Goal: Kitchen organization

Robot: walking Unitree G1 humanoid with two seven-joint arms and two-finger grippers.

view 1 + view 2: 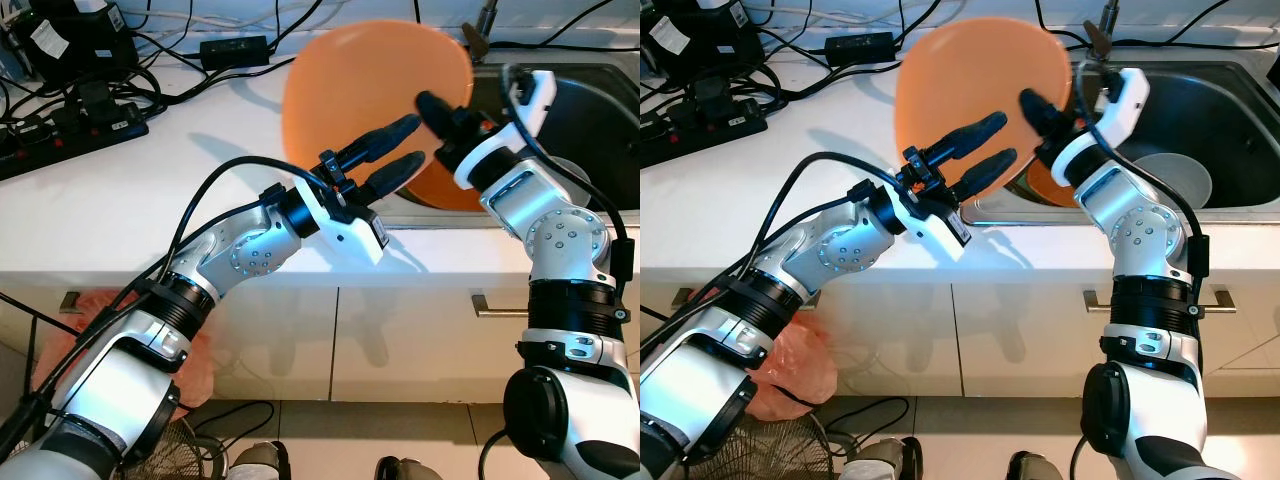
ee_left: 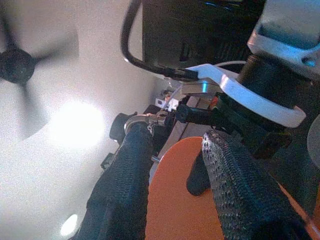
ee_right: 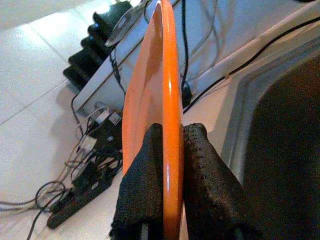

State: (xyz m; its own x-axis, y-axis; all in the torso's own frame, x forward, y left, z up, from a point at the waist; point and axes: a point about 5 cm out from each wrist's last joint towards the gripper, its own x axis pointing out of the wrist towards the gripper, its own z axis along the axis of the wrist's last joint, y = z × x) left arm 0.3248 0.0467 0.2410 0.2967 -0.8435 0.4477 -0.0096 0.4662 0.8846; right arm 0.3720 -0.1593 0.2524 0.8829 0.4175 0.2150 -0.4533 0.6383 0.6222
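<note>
The orange plate (image 1: 370,90) is off the desk (image 1: 150,210), held on edge in the air above the near-left corner of the sink (image 1: 1200,110), so the work looks to be in its middle stage: the plate is picked up but not yet put anywhere. The right hand (image 3: 169,165) has its two black fingers pressed together on the plate's rim, one on each face, as the right wrist view shows plainly. The left hand (image 1: 390,155) reaches in from the desk side of the sink with its fingers spread, lying against or just in front of the plate's near face; they do not pinch it, and I cannot tell whether they touch. That suggests either a steadying support or the start of a handover between the two hands. Inside the sink, beyond the plate, a pale bowl (image 1: 1175,175) sits in the basin, and something else orange shows at the sink's near-left edge below the plate, too hidden to name. Away from the sink, at the desk's far left, lie power strips and cables (image 1: 80,110). What remains, by my reckoning, is to set the plate down in its proper place and then deal with the bowl.
</note>
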